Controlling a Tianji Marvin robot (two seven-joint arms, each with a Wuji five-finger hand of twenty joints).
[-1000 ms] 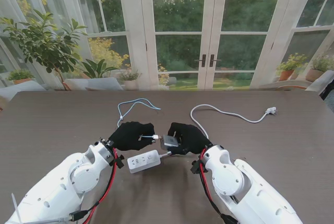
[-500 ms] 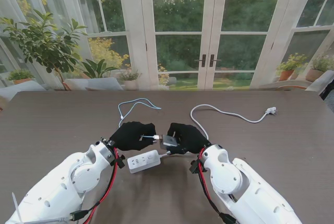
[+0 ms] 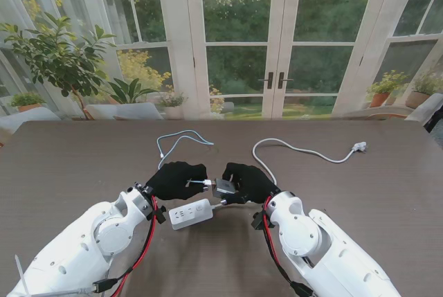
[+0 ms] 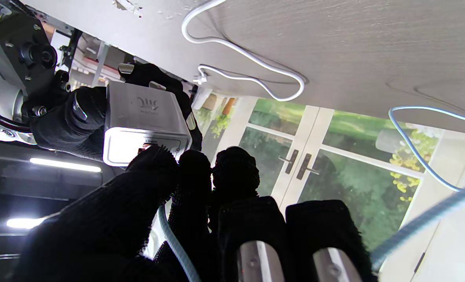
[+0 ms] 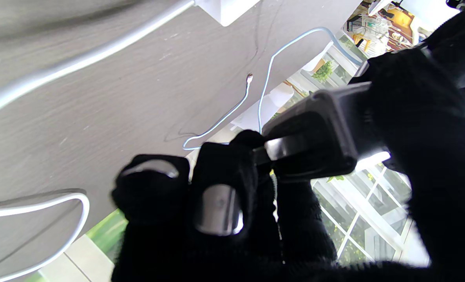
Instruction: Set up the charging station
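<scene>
From the stand view, the charger block (image 3: 225, 187) is gripped by the right hand (image 3: 249, 183), while the blue cable's plug (image 3: 207, 182) is pinched by the left hand (image 3: 176, 180), held tip to face so the plug can be pushed in; the power strip (image 3: 190, 214) lies on the desk (image 3: 69, 165) just nearer than both hands

In the left wrist view, the plug is hidden behind the fingers (image 4: 154, 164) at the block's port face

In the right wrist view, the block is clamped between thumb and fingers

Against the earlier frames, both hands sit almost unchanged
</scene>
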